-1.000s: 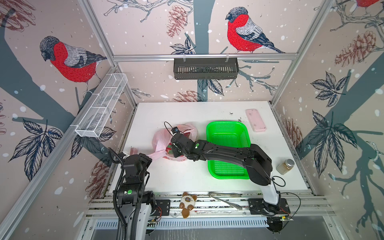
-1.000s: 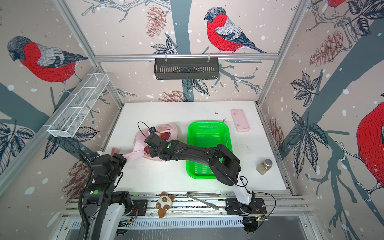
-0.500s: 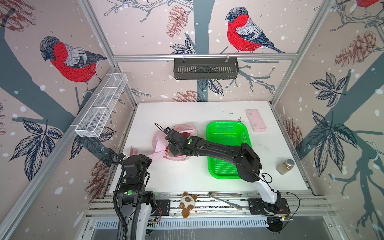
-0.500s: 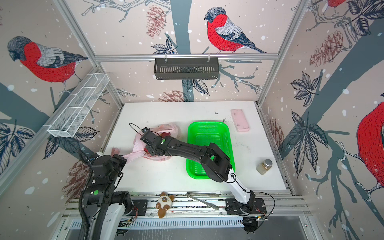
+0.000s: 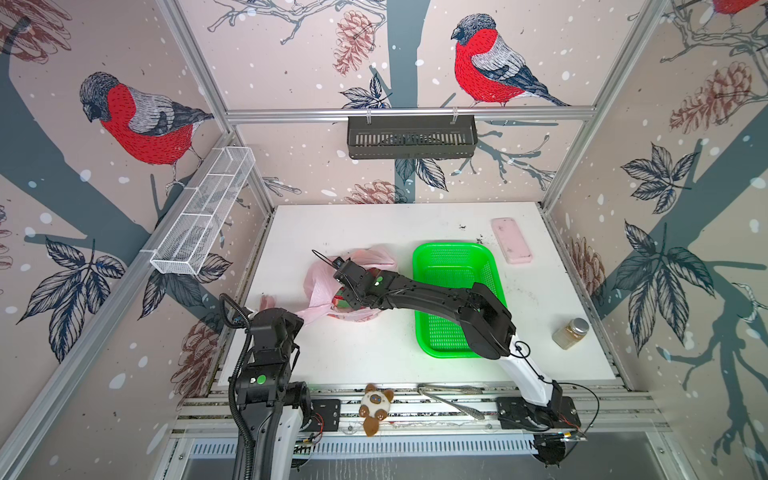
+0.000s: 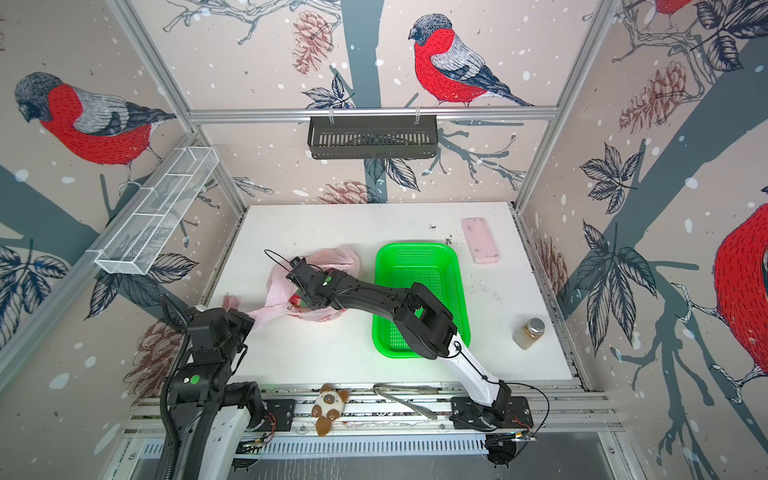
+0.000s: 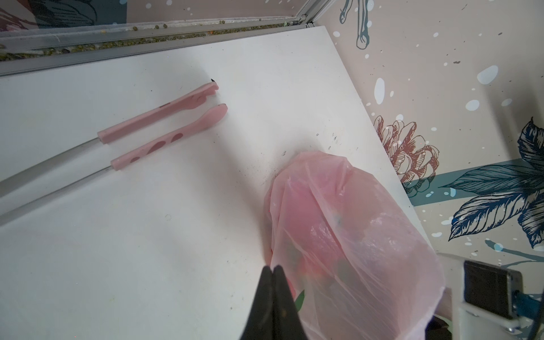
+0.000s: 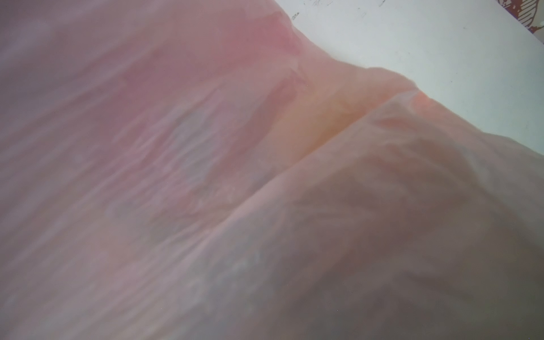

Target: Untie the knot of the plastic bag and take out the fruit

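Note:
The plastic bag point(image 5: 320, 282) lies left of the table's middle in both top views, pale pink and crumpled. Red and green fruit point(image 5: 341, 300) shows through its film. I cannot make out the knot. My right gripper point(image 5: 349, 286) reaches across from the right and dips into the bag; its fingers are buried. The right wrist view shows mostly the bag's pink film point(image 8: 206, 147). My left gripper point(image 7: 272, 269) is shut at the front left, and a taut band of the bag point(image 5: 316, 311) runs to it. The bag point(image 7: 353, 235) bulges just beyond its fingertips.
A green basket point(image 5: 453, 246) stands right of the bag, under the right arm. A pink slab point(image 5: 511, 241) lies at the back right, a small jar point(image 5: 571, 332) by the right edge. Pink-tipped tongs point(image 7: 164, 123) lie by the left gripper. A plush toy point(image 5: 376, 409) sits on the front rail.
The right arm has pushed further left, its gripper sliding deeper over the bag and its elbow following. The left arm has not moved.

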